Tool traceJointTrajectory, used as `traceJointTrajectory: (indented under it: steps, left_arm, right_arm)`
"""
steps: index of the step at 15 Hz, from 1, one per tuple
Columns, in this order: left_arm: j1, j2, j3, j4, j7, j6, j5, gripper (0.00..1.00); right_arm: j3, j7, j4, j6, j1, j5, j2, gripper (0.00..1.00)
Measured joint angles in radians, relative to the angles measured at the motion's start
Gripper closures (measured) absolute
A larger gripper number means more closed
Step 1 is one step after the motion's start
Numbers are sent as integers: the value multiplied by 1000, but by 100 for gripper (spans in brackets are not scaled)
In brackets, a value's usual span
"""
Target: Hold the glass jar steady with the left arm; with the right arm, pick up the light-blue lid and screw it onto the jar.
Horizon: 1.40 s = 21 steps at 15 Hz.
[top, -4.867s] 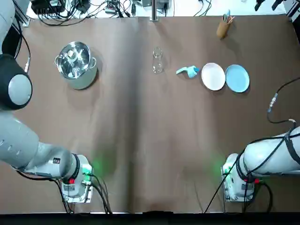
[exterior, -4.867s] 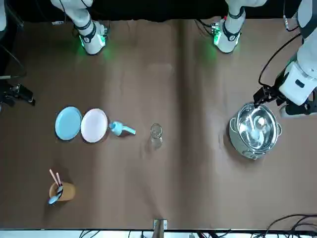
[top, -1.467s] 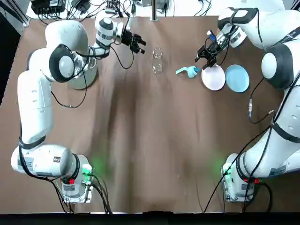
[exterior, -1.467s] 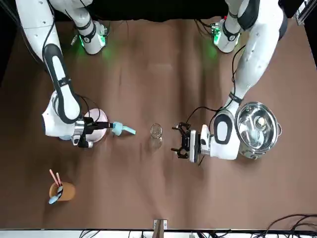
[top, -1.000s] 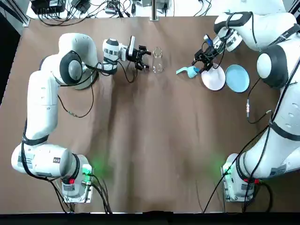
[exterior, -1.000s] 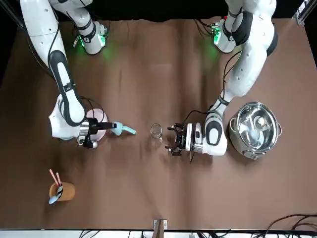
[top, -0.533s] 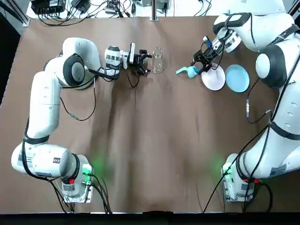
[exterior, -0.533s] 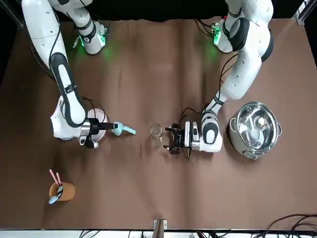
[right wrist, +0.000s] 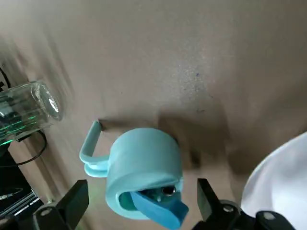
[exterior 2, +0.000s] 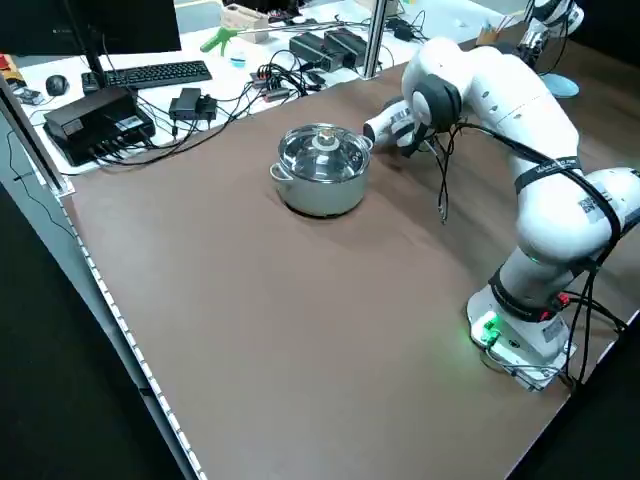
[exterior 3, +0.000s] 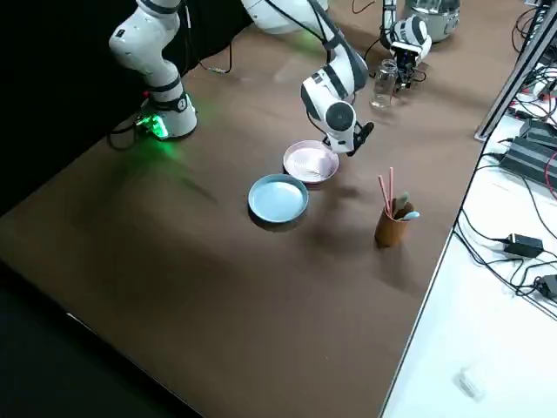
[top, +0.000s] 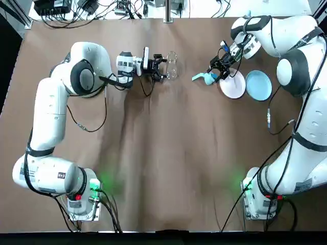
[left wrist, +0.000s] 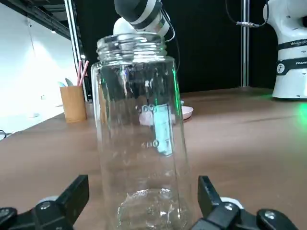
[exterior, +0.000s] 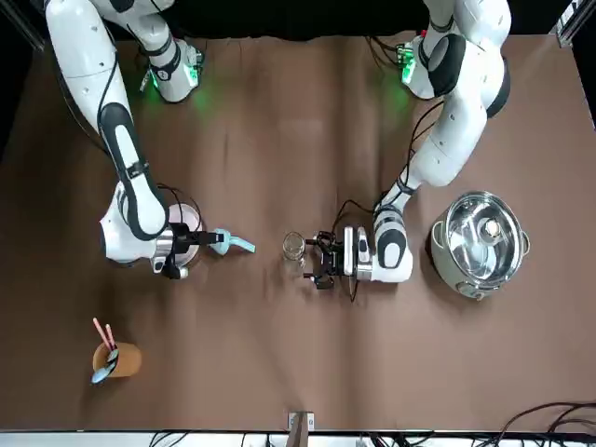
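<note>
The clear glass jar [top: 172, 65] stands upright near the table's far edge, without a lid. My left gripper [top: 164, 68] lies level beside it, open. In the left wrist view the jar [left wrist: 138, 129] stands between both fingers [left wrist: 72, 197], with a small gap on each side. The light-blue lid [top: 205, 77], with its loop handle, rests on the table to the jar's right. My right gripper [top: 216, 70] hovers at the lid's right side, open. In the right wrist view the lid [right wrist: 143, 165] sits between the spread fingers [right wrist: 207, 203], untouched.
A steel pot [exterior: 479, 244] with a lid stands behind my left arm. A pale plate [top: 232, 83] and a blue plate [top: 258, 85] lie just right of the lid. A wooden cup [exterior: 114, 358] with utensils is at the far right corner.
My left gripper has slid right along the table until its fingers flank the jar. My right gripper has edged closer to the lid. Jar and lid have not moved.
</note>
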State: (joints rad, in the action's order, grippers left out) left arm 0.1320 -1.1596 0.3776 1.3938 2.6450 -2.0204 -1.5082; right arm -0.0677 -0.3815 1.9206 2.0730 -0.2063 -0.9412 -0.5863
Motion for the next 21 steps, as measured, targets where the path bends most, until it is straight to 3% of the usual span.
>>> traceJointTrajectory:
  steps: [8, 17, 19, 21]
  left_arm:
    - [26, -4, 0, -11, 0, -18, 0, 0]
    - [79, -61, -1, -84, 0, -70, -2, 0]
    - [82, -66, -1, -90, 0, -71, -3, 1]
    - [84, -67, 0, -93, 1, -71, -3, 5]
  right_arm:
    - [0, 0, 0, 1, -11, -19, -5, 2]
    - [0, -3, 0, 7, -11, -19, -16, 11]
    - [0, -3, 0, 7, -11, -19, -17, 17]
    - [0, -3, -1, 7, -11, -20, -18, 30]
